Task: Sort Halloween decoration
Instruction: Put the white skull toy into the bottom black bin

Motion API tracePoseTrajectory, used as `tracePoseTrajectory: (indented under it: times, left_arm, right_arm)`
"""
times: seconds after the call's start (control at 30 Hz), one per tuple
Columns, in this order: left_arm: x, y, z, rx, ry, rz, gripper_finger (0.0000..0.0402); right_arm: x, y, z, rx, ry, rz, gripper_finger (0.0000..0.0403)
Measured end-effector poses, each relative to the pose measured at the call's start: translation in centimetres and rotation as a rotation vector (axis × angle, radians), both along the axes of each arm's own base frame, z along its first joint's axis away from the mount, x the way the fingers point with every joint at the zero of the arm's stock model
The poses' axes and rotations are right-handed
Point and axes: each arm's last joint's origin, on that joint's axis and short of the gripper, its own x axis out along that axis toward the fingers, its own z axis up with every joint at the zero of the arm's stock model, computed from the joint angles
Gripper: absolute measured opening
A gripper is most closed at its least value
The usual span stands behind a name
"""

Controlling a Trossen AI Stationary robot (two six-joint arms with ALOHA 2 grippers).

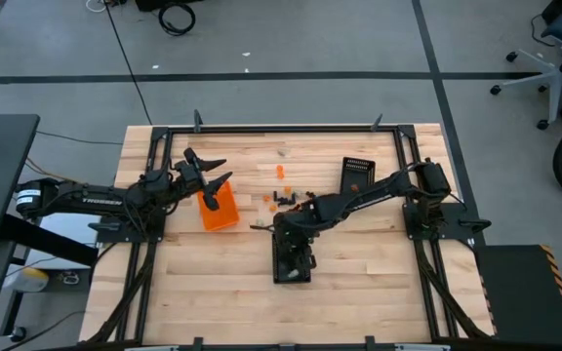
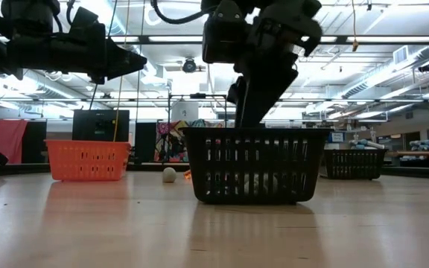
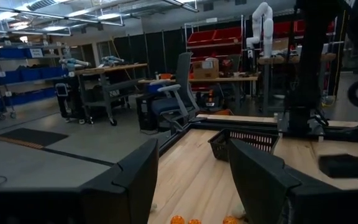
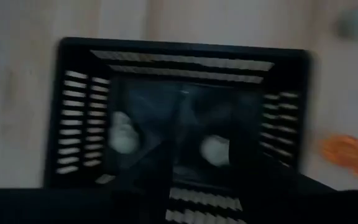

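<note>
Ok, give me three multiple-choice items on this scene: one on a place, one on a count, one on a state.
1. Where is the right gripper?
A. Over the near black bin
B. Over the orange bin
C. Off the table

2. How many black bins are on the table?
A. One
B. Two
C. Four

3. How does the left gripper stand?
A. Shut on an orange piece
B. Open and empty
C. Shut on a bin's rim

Answers: 1 A, the high view shows it above that bin; 2 B, the near one plus the far black bin; 3 B, its fingers are spread with nothing between.
</note>
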Motion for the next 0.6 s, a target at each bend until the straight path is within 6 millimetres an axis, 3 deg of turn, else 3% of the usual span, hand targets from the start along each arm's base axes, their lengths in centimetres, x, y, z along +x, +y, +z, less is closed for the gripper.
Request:
tracePoseTrajectory:
  times: [0.2, 0.4, 0.6]
  left_arm:
    - [0.0, 0.0, -0.1, -0.054, -0.01, -0.008, 0.0203]
    - [0.1, 0.0, -0.3, -0.081, -0.003, -0.013, 0.0203]
    - [0.2, -0.3, -0.5, -0.107, 0.013, -0.126, 0.0203]
  right_arm:
    - [-0.7, -0.9, 2.9, -0.132, -0.076, -0.04, 0.016]
    - [-3.2, -1.8, 5.6, -0.218, -0.206, -0.109, 0.016]
    - [-5.9, -3.6, 4.3, -0.204, -0.344, -0.187, 0.016]
